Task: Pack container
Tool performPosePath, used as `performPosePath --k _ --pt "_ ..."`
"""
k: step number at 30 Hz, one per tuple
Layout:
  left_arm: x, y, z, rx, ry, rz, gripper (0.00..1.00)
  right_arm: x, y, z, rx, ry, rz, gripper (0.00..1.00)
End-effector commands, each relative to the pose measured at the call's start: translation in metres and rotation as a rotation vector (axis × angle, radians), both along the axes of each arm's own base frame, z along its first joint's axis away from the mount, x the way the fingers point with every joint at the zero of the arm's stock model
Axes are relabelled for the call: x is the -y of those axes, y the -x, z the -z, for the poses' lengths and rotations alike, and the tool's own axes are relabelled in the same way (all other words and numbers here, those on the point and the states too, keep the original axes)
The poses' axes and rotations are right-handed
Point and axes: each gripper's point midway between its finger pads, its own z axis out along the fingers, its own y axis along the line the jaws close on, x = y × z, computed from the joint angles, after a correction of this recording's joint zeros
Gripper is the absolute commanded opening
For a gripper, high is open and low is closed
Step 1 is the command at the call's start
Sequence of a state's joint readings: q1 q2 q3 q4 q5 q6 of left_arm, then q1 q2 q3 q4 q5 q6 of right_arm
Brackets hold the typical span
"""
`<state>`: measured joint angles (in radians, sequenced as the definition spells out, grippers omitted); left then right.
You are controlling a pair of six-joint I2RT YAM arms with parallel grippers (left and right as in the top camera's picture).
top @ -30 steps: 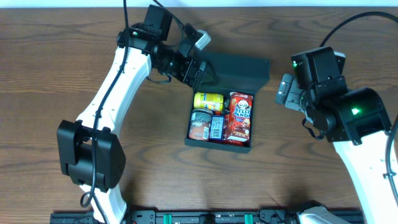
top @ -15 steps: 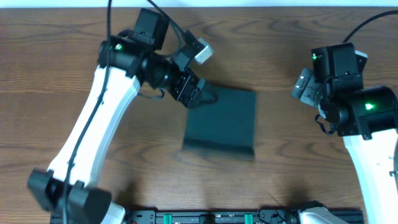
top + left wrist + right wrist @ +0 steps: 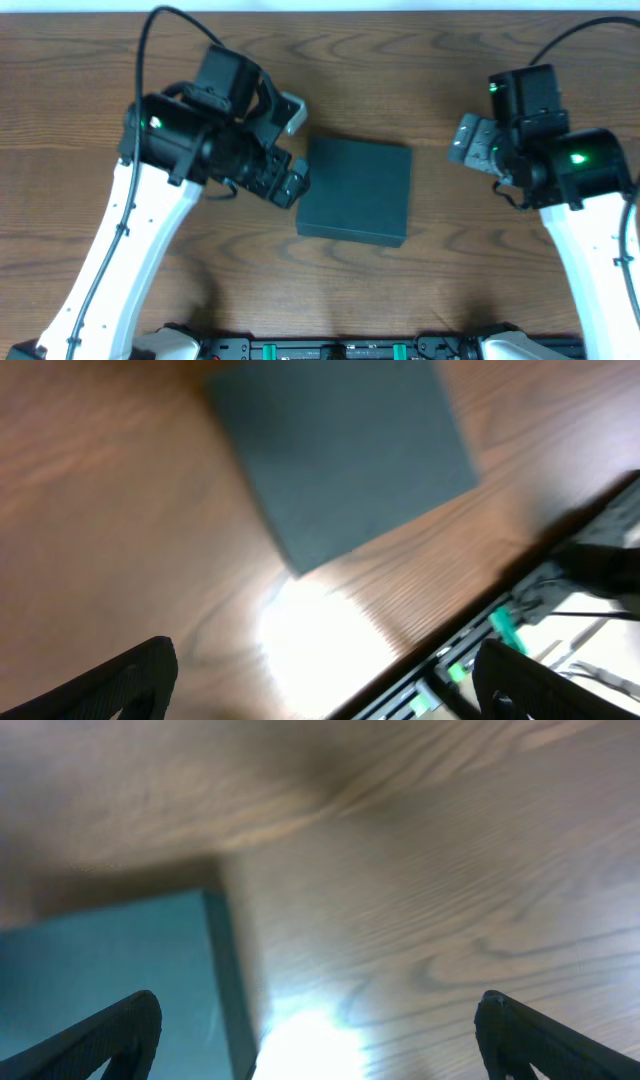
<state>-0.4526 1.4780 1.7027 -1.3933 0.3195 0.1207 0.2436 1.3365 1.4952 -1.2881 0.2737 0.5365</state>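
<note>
The box [image 3: 355,190] lies with its lid down flat, contents hidden; left gripper [image 3: 291,182] and right gripper [image 3: 467,142] fingers apart, empty

I have the box [image 3: 355,192] lying flat near the middle of the table [image 3: 400,60], lid down on it. My left gripper [image 3: 290,185] hangs just beside its left edge; my right gripper [image 3: 468,143] is off to its right, apart.

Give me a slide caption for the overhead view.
Closed dark box between open left gripper and right gripper on wooden table.
</note>
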Motion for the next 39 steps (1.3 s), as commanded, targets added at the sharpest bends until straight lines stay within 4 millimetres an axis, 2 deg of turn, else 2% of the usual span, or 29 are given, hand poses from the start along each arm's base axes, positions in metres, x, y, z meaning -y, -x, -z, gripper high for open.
performPosePath --k 1,4,6,10,14,19,26,29,34,39 --pt "-0.016 0.012 0.018 0.008 -0.149 -0.088 0.95 -0.026 0.005 0.026 -0.071 -0.027 -0.099 0.99" --pt "-0.003 0.034 0.04 -0.014 -0.154 -0.063 0.95 -0.045 0.006 0.056 -0.098 -0.051 -0.155 0.99" --pt "-0.003 0.05 0.062 -0.052 -0.182 -0.094 0.95 -0.058 0.012 0.082 -0.14 -0.088 -0.181 0.99" --pt "-0.01 0.077 0.096 -0.139 -0.225 -0.154 0.95 -0.056 0.028 0.118 -0.214 -0.087 -0.158 0.99" --pt "-0.008 0.092 0.124 -0.175 -0.248 -0.188 0.95 -0.058 0.044 0.14 -0.281 -0.112 -0.158 0.99" --pt "0.008 0.087 0.155 -0.143 -0.219 -0.177 0.95 -0.063 0.052 0.15 -0.314 -0.141 -0.17 0.99" --pt "0.004 0.084 0.189 -0.156 -0.28 -0.183 0.95 -0.075 0.06 0.153 -0.328 -0.129 -0.224 0.99" --pt "0.006 0.081 0.194 -0.158 -0.286 -0.191 0.96 -0.076 0.067 0.16 -0.346 -0.123 -0.209 0.99" --pt "0.009 0.074 0.193 -0.131 -0.273 -0.195 0.95 -0.072 0.076 0.182 -0.365 -0.121 -0.177 0.99" --pt "0.01 0.073 0.193 -0.124 -0.272 -0.197 0.95 -0.071 0.079 0.191 -0.366 -0.12 -0.177 0.99"
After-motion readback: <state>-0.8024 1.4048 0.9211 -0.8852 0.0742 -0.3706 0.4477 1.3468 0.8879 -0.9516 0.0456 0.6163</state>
